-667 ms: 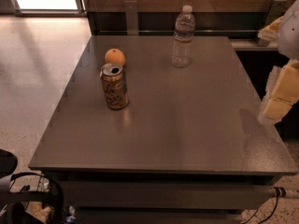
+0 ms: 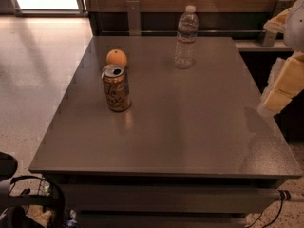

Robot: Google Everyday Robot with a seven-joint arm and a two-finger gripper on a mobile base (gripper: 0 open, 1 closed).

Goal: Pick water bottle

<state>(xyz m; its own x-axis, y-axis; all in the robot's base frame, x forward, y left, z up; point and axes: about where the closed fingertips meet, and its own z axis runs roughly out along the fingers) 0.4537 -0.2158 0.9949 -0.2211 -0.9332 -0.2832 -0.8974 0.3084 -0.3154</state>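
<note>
Water bottle (image 2: 185,38) upright at far centre of the bench (image 2: 190,141), tool (image 2: 278,94) well apart at the right edge, its jaws fully open; likely light, thin-walled, crushable — grip the ribbed body below the label.

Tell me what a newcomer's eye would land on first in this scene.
The clear water bottle with its white cap stands upright near the far edge of the dark grey table. Toward the left, an opened gold-brown drink can stands upright with an orange just behind it. The pale gripper hangs at the right edge of the view, by the table's right side, well apart from the water bottle.
</note>
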